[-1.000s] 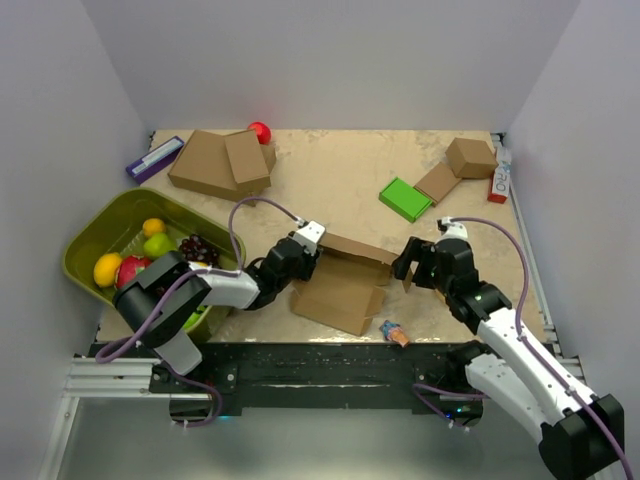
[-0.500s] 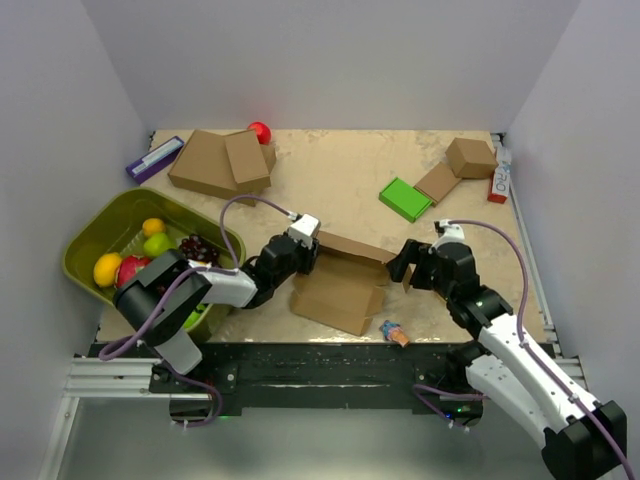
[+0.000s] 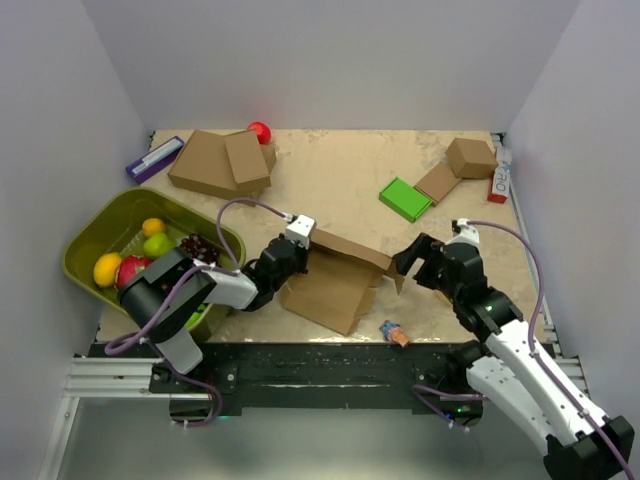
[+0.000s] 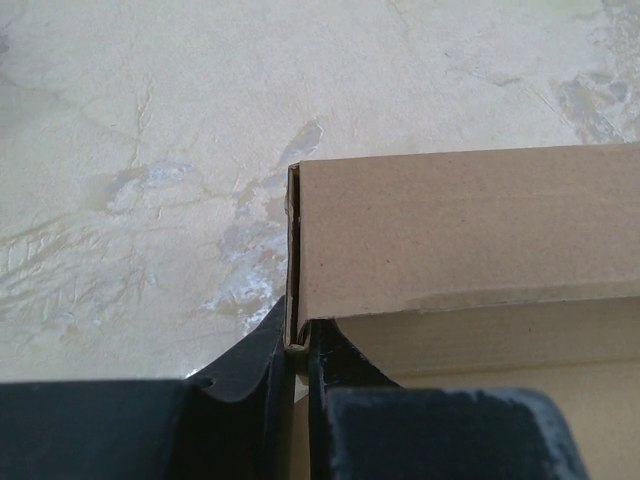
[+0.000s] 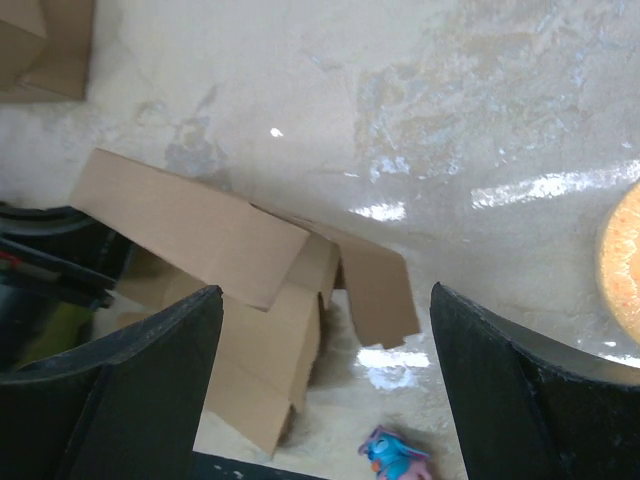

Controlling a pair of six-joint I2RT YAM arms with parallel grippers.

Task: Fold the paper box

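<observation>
The paper box (image 3: 335, 290) is a brown corrugated mailer lying half-formed at the table's near middle, with its back wall raised and one flap hanging loose at its right end. My left gripper (image 3: 300, 250) is at the box's back-left corner. In the left wrist view this gripper (image 4: 297, 335) is shut on the thin cardboard edge of the box wall (image 4: 460, 230). My right gripper (image 3: 408, 262) hangs open just right of the box, touching nothing. In the right wrist view the box (image 5: 200, 240) and its loose flap (image 5: 380, 290) lie ahead of the wide-apart fingers (image 5: 160, 360).
A small blue toy (image 3: 393, 331) lies by the box's near-right corner. The green basket (image 3: 90, 225) of fruit stands at the left. Stacked brown boxes (image 3: 215, 160), a red ball (image 3: 259, 131), a green block (image 3: 405, 198) and a small brown box (image 3: 470, 157) sit at the back.
The left gripper has closed onto the box's back-left wall edge and drawn the box slightly left. The right gripper has risen slightly, still beside the flap.
</observation>
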